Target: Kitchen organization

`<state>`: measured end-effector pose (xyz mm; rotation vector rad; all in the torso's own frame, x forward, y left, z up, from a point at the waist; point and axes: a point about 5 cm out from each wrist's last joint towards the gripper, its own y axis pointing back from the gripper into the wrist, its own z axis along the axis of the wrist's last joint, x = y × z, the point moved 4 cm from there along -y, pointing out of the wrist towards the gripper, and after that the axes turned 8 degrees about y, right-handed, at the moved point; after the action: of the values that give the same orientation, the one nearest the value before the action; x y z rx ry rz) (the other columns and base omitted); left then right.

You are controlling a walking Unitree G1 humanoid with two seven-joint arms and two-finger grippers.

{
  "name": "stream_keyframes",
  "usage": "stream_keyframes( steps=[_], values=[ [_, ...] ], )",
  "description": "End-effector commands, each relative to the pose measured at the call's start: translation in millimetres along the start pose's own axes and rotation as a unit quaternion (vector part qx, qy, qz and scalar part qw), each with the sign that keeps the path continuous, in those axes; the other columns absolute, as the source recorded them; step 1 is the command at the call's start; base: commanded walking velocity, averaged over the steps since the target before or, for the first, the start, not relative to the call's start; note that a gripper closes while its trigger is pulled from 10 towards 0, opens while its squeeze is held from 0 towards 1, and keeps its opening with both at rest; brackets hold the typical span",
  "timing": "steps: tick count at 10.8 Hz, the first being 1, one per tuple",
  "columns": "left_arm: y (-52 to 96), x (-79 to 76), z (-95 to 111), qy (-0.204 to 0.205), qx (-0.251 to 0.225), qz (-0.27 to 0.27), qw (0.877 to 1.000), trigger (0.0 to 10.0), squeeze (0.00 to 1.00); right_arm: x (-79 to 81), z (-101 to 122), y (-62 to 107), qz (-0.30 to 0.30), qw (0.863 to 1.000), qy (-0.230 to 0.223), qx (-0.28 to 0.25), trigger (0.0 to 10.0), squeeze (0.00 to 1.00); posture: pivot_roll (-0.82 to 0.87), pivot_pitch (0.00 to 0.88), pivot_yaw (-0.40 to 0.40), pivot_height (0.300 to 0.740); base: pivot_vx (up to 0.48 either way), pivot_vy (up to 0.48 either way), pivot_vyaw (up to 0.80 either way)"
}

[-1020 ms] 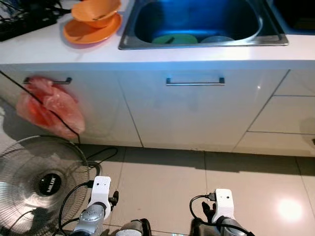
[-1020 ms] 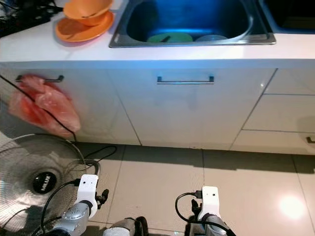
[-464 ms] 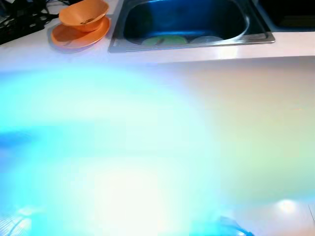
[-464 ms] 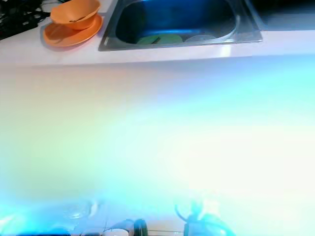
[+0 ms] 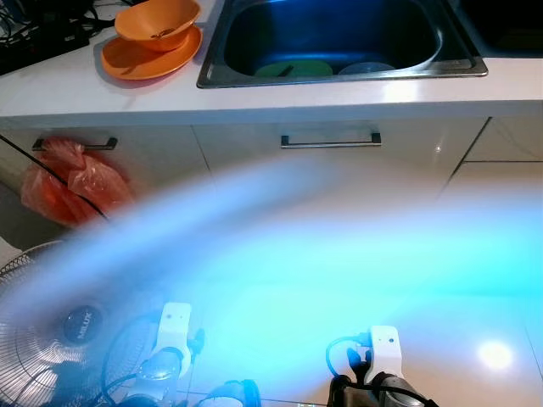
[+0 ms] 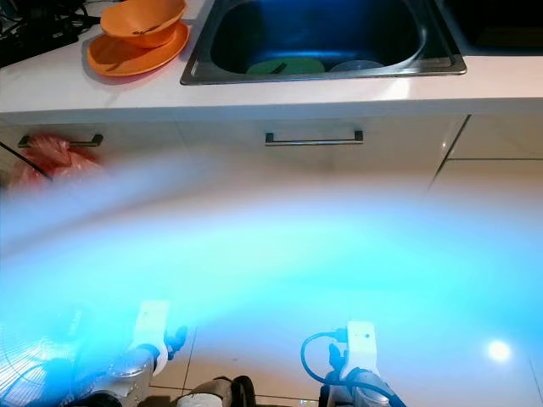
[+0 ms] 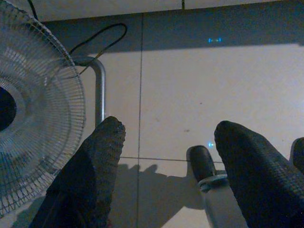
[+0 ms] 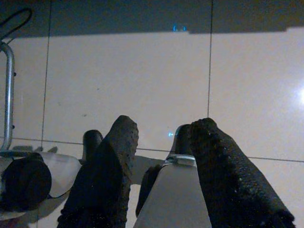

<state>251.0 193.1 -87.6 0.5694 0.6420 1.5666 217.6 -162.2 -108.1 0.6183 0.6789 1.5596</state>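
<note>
White counter (image 5: 102, 93) — steel sink (image 5: 339, 75), pale tiled floor (image 7: 190, 95).

A blue-white glare smears the cabinet fronts (image 5: 339, 195) and floor — the fan (image 5: 51, 331) shows half veiled, cut off.

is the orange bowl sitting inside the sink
No, the orange bowl sits on an orange plate on the counter, left of the sink.
</note>
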Motion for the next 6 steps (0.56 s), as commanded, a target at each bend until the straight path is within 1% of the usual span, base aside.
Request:
stream_keyframes(
  steps=[1, 6],
  values=[
    [2.3, 5.4, -9.7, 0.007, 0.014, 0.009, 1.000, 10.0, 0.00, 4.4, -7.1, 1.1, 0.007, 1.000, 0.000, 0.013, 10.0, 0.00, 0.06, 0.164, 0.135, 0.740, 0.000, 0.000, 0.00],
    [2.6, 6.1, -11.7, 0.014, 0.018, 0.013, 1.000, 10.0, 0.00, 4.5, -6.3, 0.8, 0.009, 1.000, 0.004, 0.013, 10.0, 0.00, 0.06, 0.168, 0.130, 0.740, 0.000, 0.000, 0.00]
  ],
)
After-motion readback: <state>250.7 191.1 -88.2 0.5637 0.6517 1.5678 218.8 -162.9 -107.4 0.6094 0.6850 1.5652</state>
